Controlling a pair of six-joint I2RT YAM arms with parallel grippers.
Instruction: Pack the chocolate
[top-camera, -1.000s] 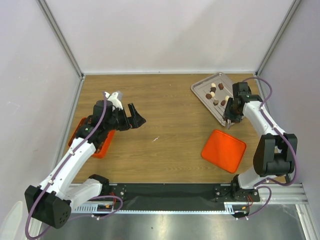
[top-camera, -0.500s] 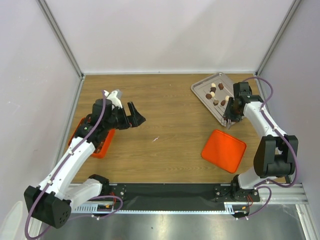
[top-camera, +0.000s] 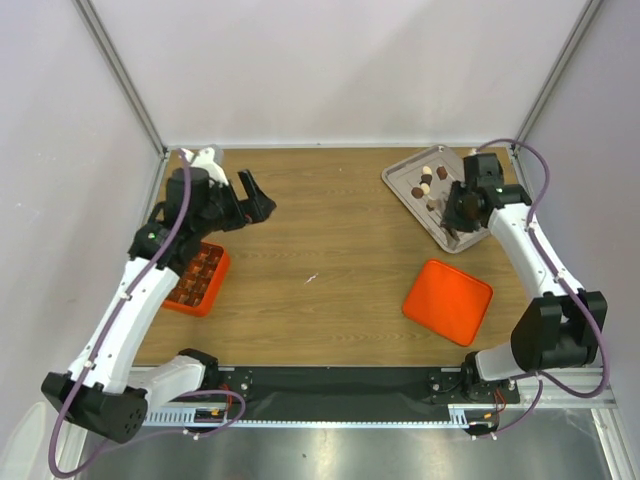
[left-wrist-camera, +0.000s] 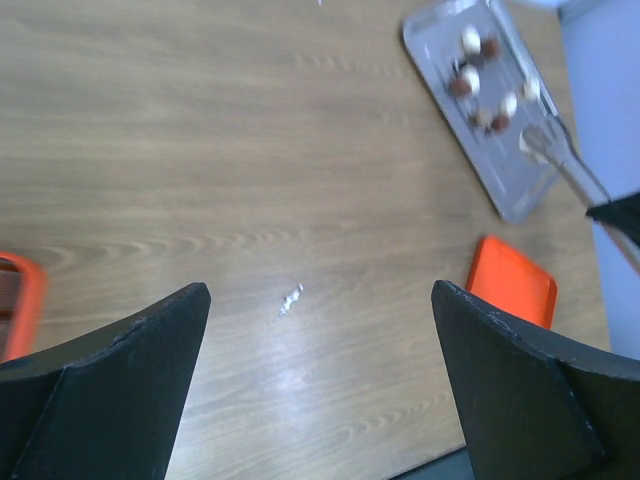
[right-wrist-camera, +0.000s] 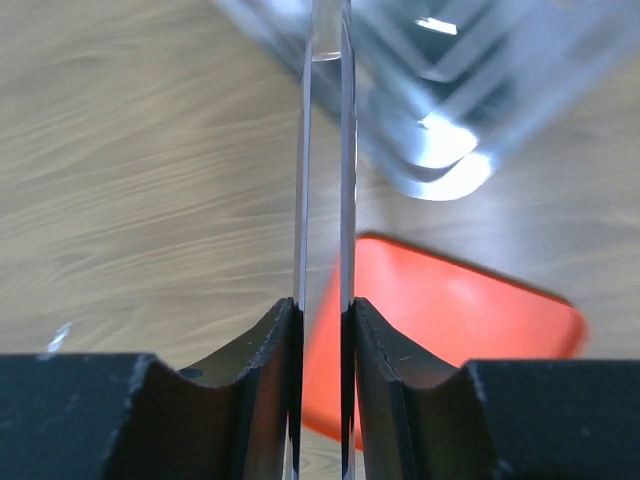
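Several chocolate pieces (top-camera: 427, 180) are seen on the tray (top-camera: 399, 182), so with the tongs (right-wrist-camera: 347, 180) clamped in the right gripper (right-wrist-camera: 322, 315) and the left gripper (left-wrist-camera: 318, 300) gaping empty, one piece should be straddled squarely and squeezed gently

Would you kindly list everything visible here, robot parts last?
metal tray: one, silver, far right
gridded box: one, orange, left edge
chocolate: several, brown and cream, on the metal tray; dark ones in the gridded box
lid: one, orange, near right
tongs: one, metal, at the metal tray's near end
scrap: one, pale, table centre
left gripper: open, empty, far left
right gripper: shut on the tongs
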